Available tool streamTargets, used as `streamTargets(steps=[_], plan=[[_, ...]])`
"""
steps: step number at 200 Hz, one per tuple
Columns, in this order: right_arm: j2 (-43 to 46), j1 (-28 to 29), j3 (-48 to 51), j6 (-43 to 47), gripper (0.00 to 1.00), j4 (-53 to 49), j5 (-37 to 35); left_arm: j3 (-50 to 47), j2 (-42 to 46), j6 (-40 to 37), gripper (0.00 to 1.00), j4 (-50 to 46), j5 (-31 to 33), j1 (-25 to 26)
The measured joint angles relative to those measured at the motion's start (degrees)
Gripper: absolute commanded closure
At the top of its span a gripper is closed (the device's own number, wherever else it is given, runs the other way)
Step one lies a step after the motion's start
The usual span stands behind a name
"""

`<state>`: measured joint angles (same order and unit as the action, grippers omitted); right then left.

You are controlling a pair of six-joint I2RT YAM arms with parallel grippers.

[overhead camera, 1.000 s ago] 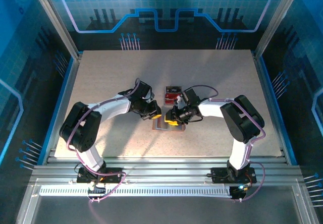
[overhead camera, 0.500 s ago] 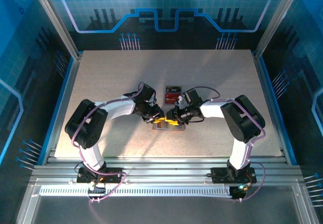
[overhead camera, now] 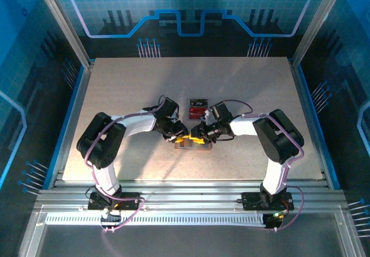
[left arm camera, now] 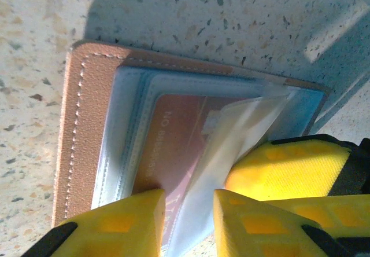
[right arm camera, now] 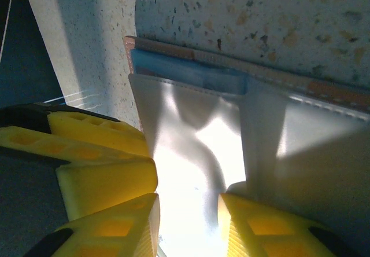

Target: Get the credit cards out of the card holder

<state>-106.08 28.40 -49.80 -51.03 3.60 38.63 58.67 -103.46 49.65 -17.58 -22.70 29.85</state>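
— Speckled beige worktop (overhead camera: 115, 95), blue-lit walls around it. Start at the hands: how do they stand?

— Take the left hand (left arm camera: 189, 204) first. Its two yellow fingers stand a little apart, low over the open card holder (left arm camera: 81, 124). A clear plastic sleeve (left arm camera: 243, 124) rises through the gap, and the pads are not clamped together.

— And the right hand (right arm camera: 188, 210)?

— It also has a narrow gap, with a clear sleeve lying in it. Glare whitens the plastic there, so I cannot tell whether the sleeve is gripped or only lies between the pads. From the left wrist, one finger (left arm camera: 283, 164) of the right hand rests against the raised end of the sleeve.

— Where is the holder?

— It lies flat on the worktop near the middle, under the two hands, which meet tip to tip over it. It has a tan stitched rim and greyish pockets inside. One red card (left arm camera: 167, 141) sits in a pocket. Its near end is hidden behind the left fingers, and its print is too blurred to read.

— Anything outside it?

— Some credit cards (overhead camera: 198, 107), red and dark, lie just beyond the holder on the far side. Bare worktop shows between, so they do not touch it. From above, the hands cover most of the holder, and the pile is too small to count.
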Motion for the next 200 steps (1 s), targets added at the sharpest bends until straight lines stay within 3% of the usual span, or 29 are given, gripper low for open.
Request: streamTargets(steps=[91,200], plan=[[0.5,-0.1,0.3,-0.4,0.67,0.2,0.0,0.0,0.0,1.1,0.84,0.9,0.0,0.0],[9.2,-0.5,0.2,-0.3,0.65,-5.9,-1.3,0.0,0.0,1.1,0.81,1.4,-0.1,0.0]])
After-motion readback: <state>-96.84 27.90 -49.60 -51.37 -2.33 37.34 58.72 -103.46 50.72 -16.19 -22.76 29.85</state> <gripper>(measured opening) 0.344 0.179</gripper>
